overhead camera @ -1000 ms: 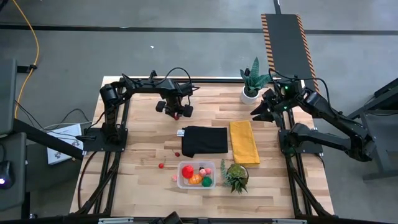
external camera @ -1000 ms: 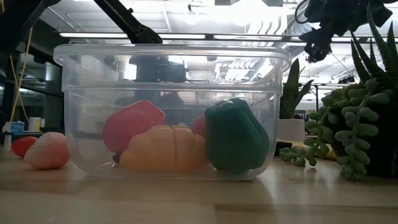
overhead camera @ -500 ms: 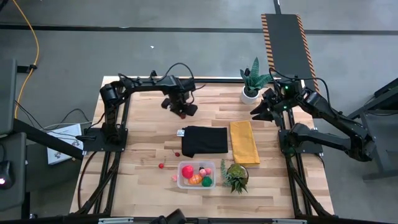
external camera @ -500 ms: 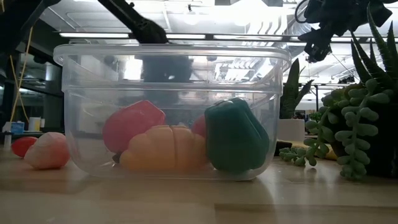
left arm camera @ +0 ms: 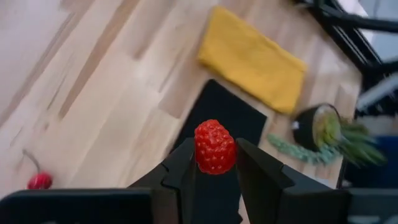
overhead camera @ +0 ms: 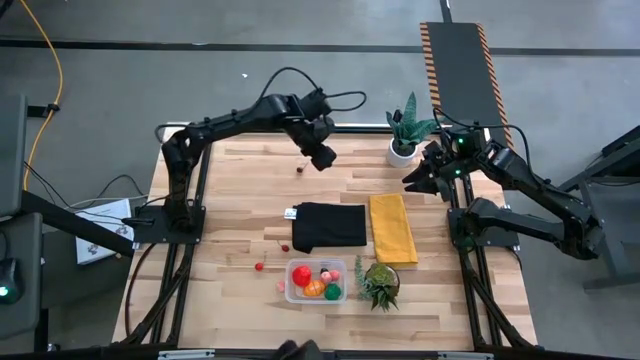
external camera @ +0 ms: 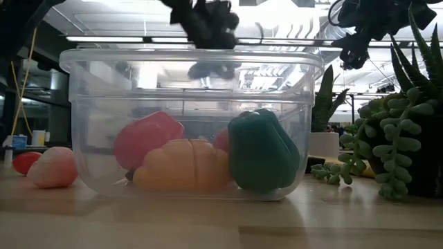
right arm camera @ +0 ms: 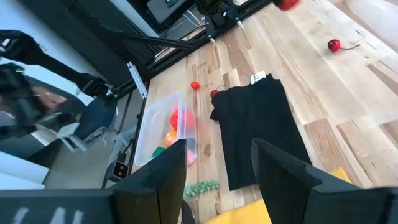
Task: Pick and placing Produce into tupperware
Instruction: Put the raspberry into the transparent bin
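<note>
A small clear plastic rectangular tub with rounded corners (overhead camera: pixel 315 281) is set near the front edge of the pale wooden table (overhead camera: pixel 220 230), about midway along it. In the low view the tub (external camera: pixel 190 124) is seen to hold a red toy fruit (external camera: pixel 147 138), an orange ridged toy vegetable (external camera: pixel 181 166) and a dark green toy vegetable (external camera: pixel 261 152). Just outside the tub, on the side toward the left edge, a pink toy berry (external camera: pixel 52 168) is lying, with a small red one (external camera: pixel 24 162) behind it. A spiky green potted succulent (overhead camera: pixel 380 284) is placed just beside the tub on the side toward the right edge.

Farther back, near the table's middle, a black cloth (overhead camera: pixel 329 226) is spread flat, and a yellow cloth (overhead camera: pixel 393 228) lies beside it toward the right edge. 2 small red cherries (overhead camera: pixel 285 248) (overhead camera: pixel 259 266) are lying off the black cloth's front left corner. Another small cherry (overhead camera: pixel 302 171) is left alone on the wood nearer the back edge.

Above that back area the left gripper (overhead camera: pixel 322 157) is held in the air, and a red raspberry-like toy berry (left arm camera: pixel 214 147) is pinched between its 2 dark fingers (left arm camera: pixel 258 171). A tall green plant in a white pot (overhead camera: pixel 404 139) is standing near the back right corner. The right gripper (overhead camera: pixel 418 181) is held beside that pot, and its fingers (right arm camera: pixel 277 171) are spread with nothing between them.
</note>
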### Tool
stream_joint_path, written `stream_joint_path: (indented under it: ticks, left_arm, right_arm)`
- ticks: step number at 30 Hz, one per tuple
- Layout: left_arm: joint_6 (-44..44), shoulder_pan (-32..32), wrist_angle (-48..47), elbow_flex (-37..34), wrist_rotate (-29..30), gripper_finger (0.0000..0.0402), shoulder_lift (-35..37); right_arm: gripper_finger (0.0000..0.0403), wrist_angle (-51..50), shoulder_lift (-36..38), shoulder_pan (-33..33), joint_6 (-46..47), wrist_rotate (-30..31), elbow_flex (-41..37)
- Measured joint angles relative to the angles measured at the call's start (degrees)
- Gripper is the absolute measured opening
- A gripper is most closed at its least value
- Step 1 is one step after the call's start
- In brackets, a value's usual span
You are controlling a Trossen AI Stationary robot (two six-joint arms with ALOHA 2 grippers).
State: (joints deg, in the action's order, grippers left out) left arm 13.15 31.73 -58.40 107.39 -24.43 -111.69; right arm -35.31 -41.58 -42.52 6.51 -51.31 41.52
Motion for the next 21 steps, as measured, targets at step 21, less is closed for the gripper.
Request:
stream_joint_path:
  ticks: [21]
  left_arm:
    - [-1.27, -22.61, -15.44, 8.92, 12.07, 0.0096, -0.01]
  right_arm:
    - [0.0171, 0.0, 0.0, 0.0, 0.54, 0.42, 0.0]
